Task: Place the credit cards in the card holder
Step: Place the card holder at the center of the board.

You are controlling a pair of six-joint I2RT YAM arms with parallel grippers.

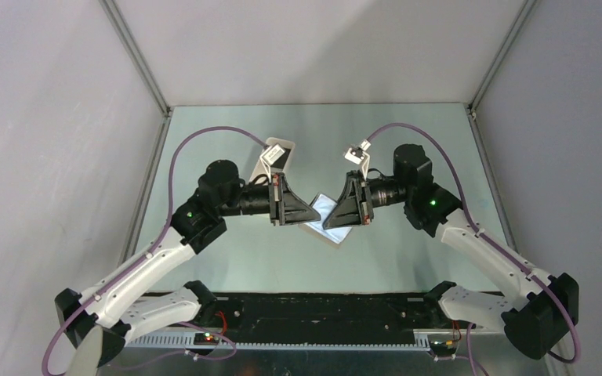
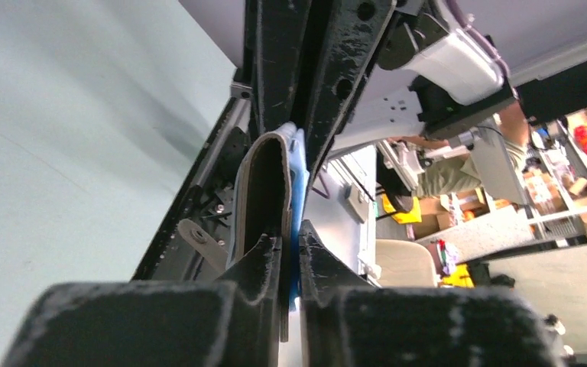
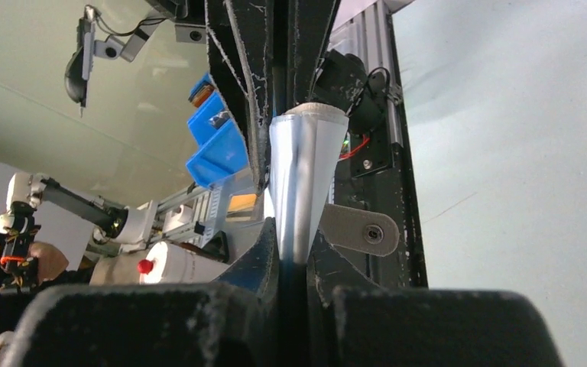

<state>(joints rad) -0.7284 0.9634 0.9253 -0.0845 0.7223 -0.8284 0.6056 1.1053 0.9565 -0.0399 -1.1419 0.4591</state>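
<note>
The card holder (image 1: 335, 221) hangs in the air between my two grippers over the middle of the table, its light inner side facing up. My left gripper (image 1: 317, 213) is shut on its left edge. My right gripper (image 1: 326, 224) is shut on its right edge. The left wrist view shows the grey-brown flap (image 2: 264, 187) edge-on with its blue lining, pinched by my left gripper (image 2: 290, 248). The right wrist view shows the holder (image 3: 299, 172) and its closing tab (image 3: 361, 229), pinched by my right gripper (image 3: 293, 248). No credit card can be clearly made out.
A long white tray (image 1: 270, 162) lies behind the left wrist, half hidden by it, with a dark patch on top. Grey enclosure walls stand on the left, right and back. The black rail with the arm bases runs along the near edge (image 1: 321, 313).
</note>
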